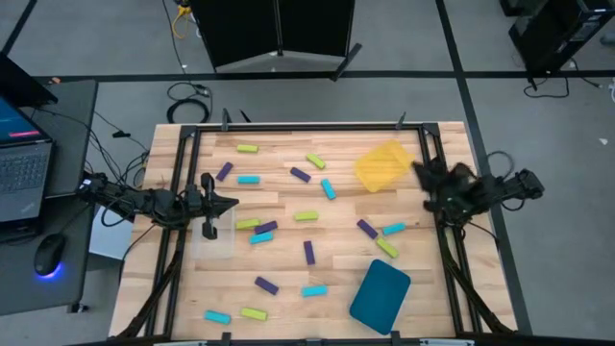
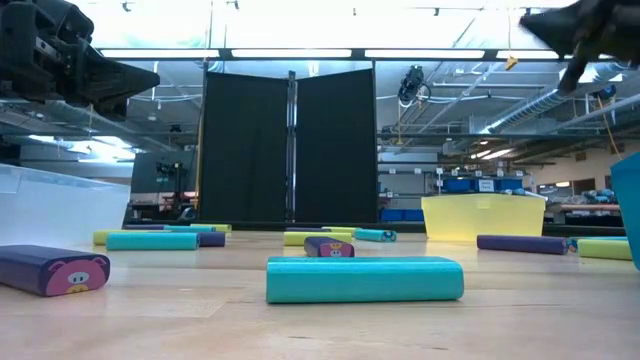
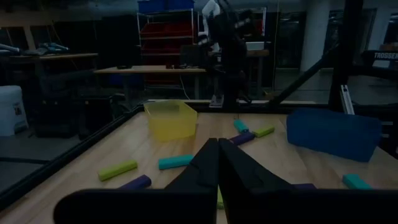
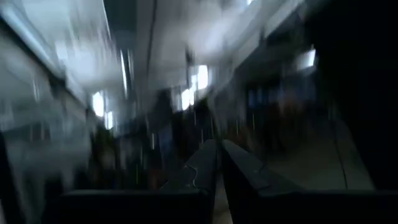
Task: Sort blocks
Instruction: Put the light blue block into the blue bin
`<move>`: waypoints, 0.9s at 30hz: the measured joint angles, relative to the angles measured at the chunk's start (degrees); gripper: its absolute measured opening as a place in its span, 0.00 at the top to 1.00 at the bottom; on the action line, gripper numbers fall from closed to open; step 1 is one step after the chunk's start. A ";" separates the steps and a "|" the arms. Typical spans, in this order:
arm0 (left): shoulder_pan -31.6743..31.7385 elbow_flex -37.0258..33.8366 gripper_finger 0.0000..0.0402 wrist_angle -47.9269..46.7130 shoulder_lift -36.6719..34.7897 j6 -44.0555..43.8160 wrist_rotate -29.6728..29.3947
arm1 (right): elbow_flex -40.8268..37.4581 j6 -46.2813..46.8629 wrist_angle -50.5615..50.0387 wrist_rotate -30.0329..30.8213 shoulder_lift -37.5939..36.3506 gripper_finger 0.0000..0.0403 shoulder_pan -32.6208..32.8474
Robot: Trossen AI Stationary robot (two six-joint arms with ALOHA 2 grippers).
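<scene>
Several small blocks in purple [image 1: 308, 252], cyan [image 1: 249, 179] and yellow-green [image 1: 306, 216] lie flat and scattered over the wooden table [image 1: 288, 264]. A cyan block [image 2: 364, 279] lies nearest in the low view. My left gripper [image 1: 233, 202] is shut at the table's left edge, pointing level toward the right, over a clear tray [image 1: 214, 238]; its fingers meet in the left wrist view [image 3: 217, 163]. My right gripper [image 1: 419, 169] is shut at the right edge, raised and tilted up; its wrist view is blurred but shows the fingers together [image 4: 217, 163]. Neither holds anything.
A yellow tray [image 1: 384, 165] stands at the far right, beside my right gripper. A teal tray [image 1: 381, 294] lies at the near right. Black frame rails run along the table's left and right edges. A laptop [image 1: 21, 163] and mouse sit left of the table.
</scene>
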 joint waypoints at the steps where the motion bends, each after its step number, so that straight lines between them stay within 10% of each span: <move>1: 0.01 0.00 0.97 0.08 0.01 0.00 0.01 | 0.54 4.58 -6.98 -0.02 0.55 0.91 -0.02; 7: 0.02 0.01 0.97 7.67 0.01 -1.65 0.07 | 4.84 26.21 -31.02 -5.18 6.77 0.91 -0.02; 19: 0.02 0.00 0.97 23.85 0.01 -10.13 -3.96 | 7.08 8.47 -12.56 -7.60 17.08 0.91 -0.02; 27: 0.02 0.00 0.97 20.78 0.01 -10.11 -4.62 | 22.70 24.00 -53.73 -11.33 28.47 0.89 0.70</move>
